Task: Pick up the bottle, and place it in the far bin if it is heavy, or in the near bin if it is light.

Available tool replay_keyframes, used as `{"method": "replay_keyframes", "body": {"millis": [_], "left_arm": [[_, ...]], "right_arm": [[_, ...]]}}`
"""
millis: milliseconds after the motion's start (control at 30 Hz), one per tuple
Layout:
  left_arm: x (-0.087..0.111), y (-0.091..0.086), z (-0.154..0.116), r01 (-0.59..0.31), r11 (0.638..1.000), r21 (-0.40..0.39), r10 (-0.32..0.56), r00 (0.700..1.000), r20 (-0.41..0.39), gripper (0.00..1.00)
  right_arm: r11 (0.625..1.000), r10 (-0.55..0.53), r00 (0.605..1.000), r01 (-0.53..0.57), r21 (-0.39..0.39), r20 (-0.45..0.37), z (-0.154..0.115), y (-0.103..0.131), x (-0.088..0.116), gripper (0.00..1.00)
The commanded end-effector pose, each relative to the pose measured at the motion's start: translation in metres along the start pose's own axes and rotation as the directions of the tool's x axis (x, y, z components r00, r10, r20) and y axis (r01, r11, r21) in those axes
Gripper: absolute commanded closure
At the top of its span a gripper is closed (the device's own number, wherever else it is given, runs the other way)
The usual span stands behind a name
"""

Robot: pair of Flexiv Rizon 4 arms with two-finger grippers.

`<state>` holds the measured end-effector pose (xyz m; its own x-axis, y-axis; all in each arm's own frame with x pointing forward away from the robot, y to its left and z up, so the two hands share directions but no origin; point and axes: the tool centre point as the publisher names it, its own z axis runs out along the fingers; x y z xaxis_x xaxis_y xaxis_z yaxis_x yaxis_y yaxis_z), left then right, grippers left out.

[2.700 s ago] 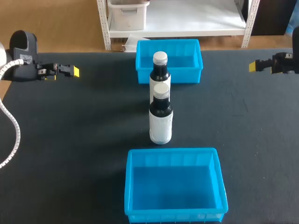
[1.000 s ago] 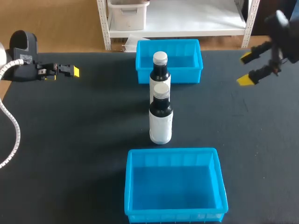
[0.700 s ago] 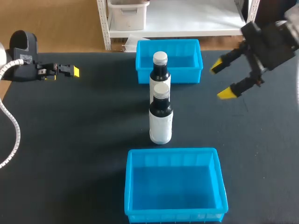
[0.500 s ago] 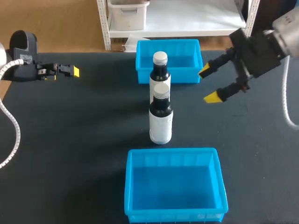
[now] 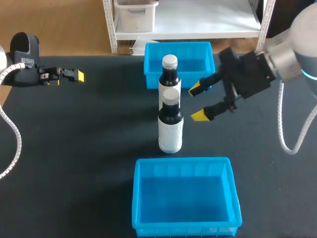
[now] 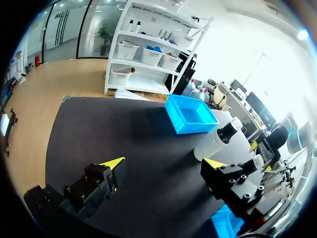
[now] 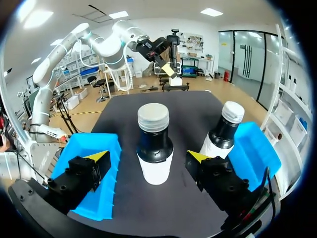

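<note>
Two dark bottles with white labels and silver caps stand in line mid-table: the near bottle (image 5: pixel 171 126) (image 7: pixel 154 144) and the far bottle (image 5: pixel 169 74) (image 7: pixel 224 129). My right gripper (image 5: pixel 198 102) (image 7: pixel 147 156) hovers just right of the near bottle, open, fingers level with its upper half and not touching it. In the right wrist view the near bottle stands ahead, centred between the fingers. My left gripper (image 5: pixel 74 75) (image 6: pixel 163 163) stays open at the far left, holding nothing. The far bin (image 5: pixel 179 64) and the near bin (image 5: pixel 185 198) are blue and hold nothing.
The far bottle stands a little in front of the far bin, right behind the near one. Bare black table (image 5: pixel 89 148) spreads to both sides of the bottles. The near bin (image 7: pixel 89 173) lies beside my right gripper's one finger, the far bin (image 7: pixel 252 148) beside the other.
My right arm has swung in from the far right edge toward the bottles, gripper open throughout. The left arm, bottles and bins have not moved.
</note>
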<state>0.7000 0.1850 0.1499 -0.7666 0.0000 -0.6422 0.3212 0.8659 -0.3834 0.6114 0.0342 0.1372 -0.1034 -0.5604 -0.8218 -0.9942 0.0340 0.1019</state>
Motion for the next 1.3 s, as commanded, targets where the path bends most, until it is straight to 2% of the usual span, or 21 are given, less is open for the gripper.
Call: {"method": "replay_keyframes", "body": {"millis": [33,500,900,1033,1200,1300], "left_arm": [[0.000,0.000,0.000,0.000,1.000,0.000,0.000,1.000,0.000,0.00],[0.000,0.000,0.000,0.000,1.000,0.000,0.000,1.000,0.000,0.00],[0.000,0.000,0.000,0.000,1.000,0.000,0.000,1.000,0.000,0.00],[0.000,0.000,0.000,0.000,1.000,0.000,0.000,1.000,0.000,0.00],[0.000,0.000,0.000,0.000,1.000,0.000,0.000,1.000,0.000,0.00],[0.000,0.000,0.000,0.000,1.000,0.000,0.000,1.000,0.000,0.00]], "right_arm": [[1.000,0.015,1.000,-0.015,-0.008,0.013,0.017,-0.008,0.000,0.00],[0.999,0.026,0.999,-0.025,-0.035,0.026,0.054,-0.014,-0.016,0.00],[0.998,0.020,0.999,-0.018,-0.059,0.042,0.064,-0.007,-0.022,0.00],[0.998,0.023,0.999,-0.021,-0.059,0.042,0.064,-0.007,-0.021,0.15],[0.998,0.028,0.999,-0.026,-0.056,0.041,0.063,-0.007,-0.020,0.20],[0.998,0.028,0.999,-0.025,-0.055,0.045,0.062,-0.008,-0.020,0.31]]}}
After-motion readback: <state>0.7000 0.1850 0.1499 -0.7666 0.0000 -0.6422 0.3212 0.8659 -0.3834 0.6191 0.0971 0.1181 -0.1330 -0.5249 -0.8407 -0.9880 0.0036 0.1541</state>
